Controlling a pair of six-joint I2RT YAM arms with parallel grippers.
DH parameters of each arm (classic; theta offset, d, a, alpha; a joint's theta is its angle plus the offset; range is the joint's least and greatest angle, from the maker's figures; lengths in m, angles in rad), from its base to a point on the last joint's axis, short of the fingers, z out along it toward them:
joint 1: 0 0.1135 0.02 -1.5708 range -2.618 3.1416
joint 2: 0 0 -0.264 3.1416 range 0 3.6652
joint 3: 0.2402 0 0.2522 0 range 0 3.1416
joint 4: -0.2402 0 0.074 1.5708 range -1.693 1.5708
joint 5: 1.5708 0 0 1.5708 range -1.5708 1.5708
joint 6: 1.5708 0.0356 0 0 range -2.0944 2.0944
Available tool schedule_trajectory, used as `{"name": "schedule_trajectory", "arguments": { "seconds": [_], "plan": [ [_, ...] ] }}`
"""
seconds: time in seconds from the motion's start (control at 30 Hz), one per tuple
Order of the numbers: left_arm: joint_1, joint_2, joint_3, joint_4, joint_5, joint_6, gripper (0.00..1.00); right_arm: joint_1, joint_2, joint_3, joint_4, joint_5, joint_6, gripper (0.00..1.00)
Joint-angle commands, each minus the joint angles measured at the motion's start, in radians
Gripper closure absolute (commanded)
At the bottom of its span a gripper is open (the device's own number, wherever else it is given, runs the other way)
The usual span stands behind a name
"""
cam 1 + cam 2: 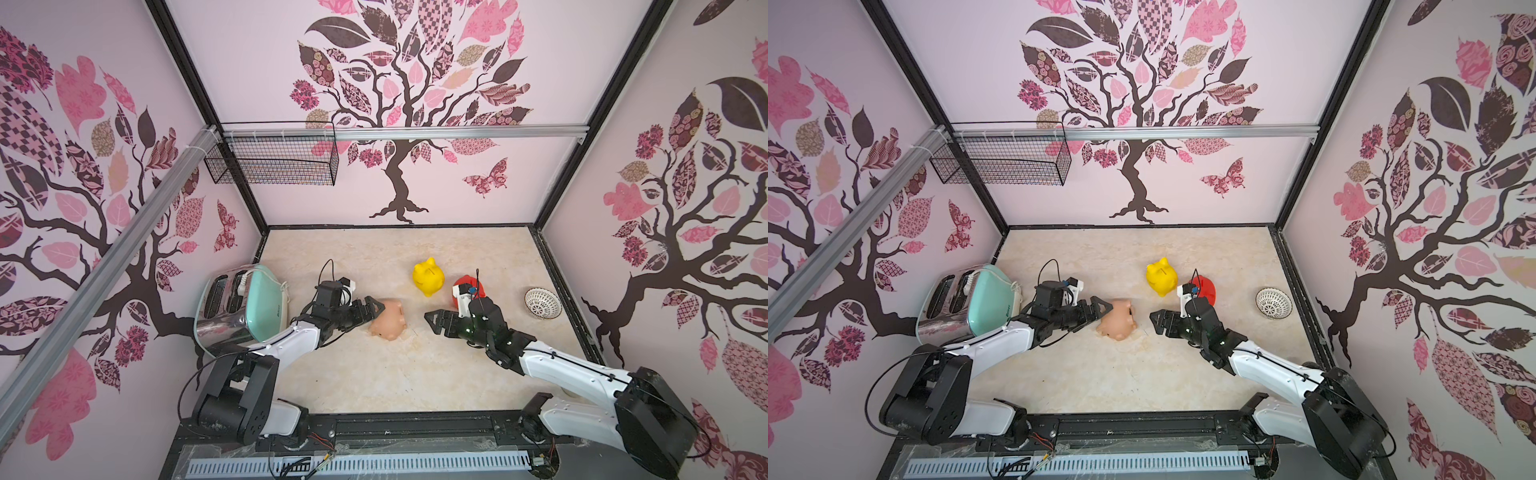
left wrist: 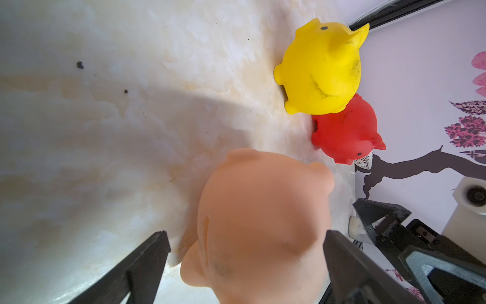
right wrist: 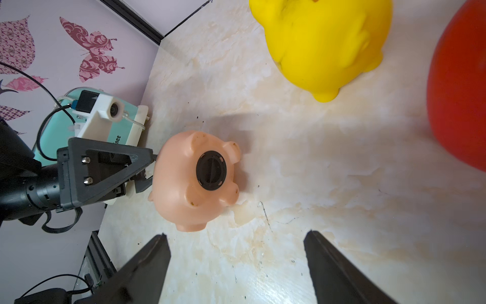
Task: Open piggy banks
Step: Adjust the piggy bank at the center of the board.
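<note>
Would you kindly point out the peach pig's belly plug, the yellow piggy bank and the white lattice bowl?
belly plug [image 3: 211, 170]: right wrist view, centre.
yellow piggy bank [image 1: 427, 280]: in a top view, its back.
white lattice bowl [image 1: 537, 301]: in a top view, inner wall.

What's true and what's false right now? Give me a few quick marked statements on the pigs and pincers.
1. The peach pig lies on its side with its plug in place. True.
2. The right pincer grips the plug. False: it is open, empty and short of the peach pig.
3. The left pincer is open, with the peach pig between its fingers. True.
4. The yellow pig sits in the bowl. False: it stands on the table, apart from the bowl.
</note>
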Motion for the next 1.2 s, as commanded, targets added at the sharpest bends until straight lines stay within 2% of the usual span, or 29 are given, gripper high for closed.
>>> {"name": "schedule_trajectory", "arguments": {
  "seconds": [0.0, 0.17, 0.37, 0.8, 0.97, 1.07, 1.17],
  "plan": [
    [-0.049, 0.004, 0.033, -0.034, -0.024, 0.026, 0.02, 0.004, -0.046, -0.035, -0.05, 0.026, -0.015, 0.13],
    [-0.097, 0.01, 0.083, -0.115, -0.118, 0.063, 0.03, 0.004, -0.124, -0.094, -0.076, 0.064, -0.01, 0.13],
    [-0.11, 0.077, 0.147, -0.154, -0.137, 0.099, 0.05, 0.004, -0.18, -0.109, -0.111, 0.09, -0.021, 0.13],
    [-0.13, 0.197, 0.237, -0.176, -0.048, 0.183, 0.07, 0.004, -0.234, -0.115, -0.15, 0.127, -0.035, 0.12],
    [-0.165, 0.228, 0.265, -0.182, -0.012, 0.219, 0.06, 0.004, -0.227, -0.13, -0.113, 0.073, -0.029, 0.11],
    [-0.187, 0.233, 0.277, -0.185, 0.003, 0.242, 0.06, 0.004, -0.224, -0.165, -0.035, 0.028, 0.019, 0.11],
    [-0.204, 0.233, 0.289, -0.186, 0.014, 0.255, 0.05, 0.002, -0.202, -0.179, -0.007, 0.033, 0.064, 0.13]
  ]
}}
